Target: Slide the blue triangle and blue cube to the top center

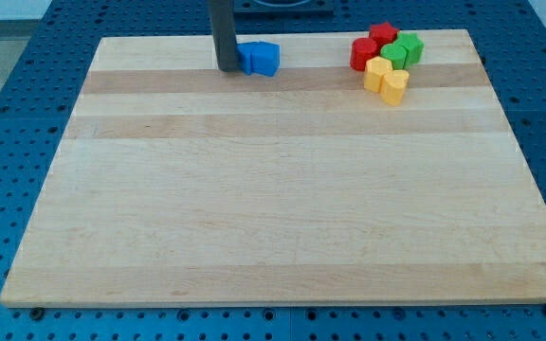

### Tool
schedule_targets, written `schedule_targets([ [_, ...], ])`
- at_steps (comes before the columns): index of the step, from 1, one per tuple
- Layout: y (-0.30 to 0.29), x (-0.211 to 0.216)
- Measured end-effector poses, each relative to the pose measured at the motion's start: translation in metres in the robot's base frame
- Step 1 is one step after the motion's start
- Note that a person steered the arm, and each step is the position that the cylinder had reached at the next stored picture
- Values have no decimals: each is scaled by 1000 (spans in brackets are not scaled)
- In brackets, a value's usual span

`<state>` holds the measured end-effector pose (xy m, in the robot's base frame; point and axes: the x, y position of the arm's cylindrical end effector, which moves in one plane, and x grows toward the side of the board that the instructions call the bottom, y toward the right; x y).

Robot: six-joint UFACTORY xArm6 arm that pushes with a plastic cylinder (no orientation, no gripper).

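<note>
Two blue blocks sit pressed together near the view's top, a little left of centre. The blue cube (264,58) is on the right. The blue triangle (245,57) is on the left, partly hidden by the rod. My tip (227,68) stands on the wooden board (273,208), touching the left side of the blue pair.
A cluster of blocks lies at the view's top right: a red star-like block (383,34), a red block (363,53), two green blocks (404,49) and two yellow blocks (387,80). Blue perforated table surrounds the board.
</note>
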<state>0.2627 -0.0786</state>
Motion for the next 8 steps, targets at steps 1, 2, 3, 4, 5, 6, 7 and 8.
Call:
schedule_targets([
  [1,5,6],
  [2,5,6],
  [3,-10,-20],
  [4,8,-46],
  [5,29,-47],
  [6,35,-47],
  [7,39,-46],
  [8,19,-30],
])
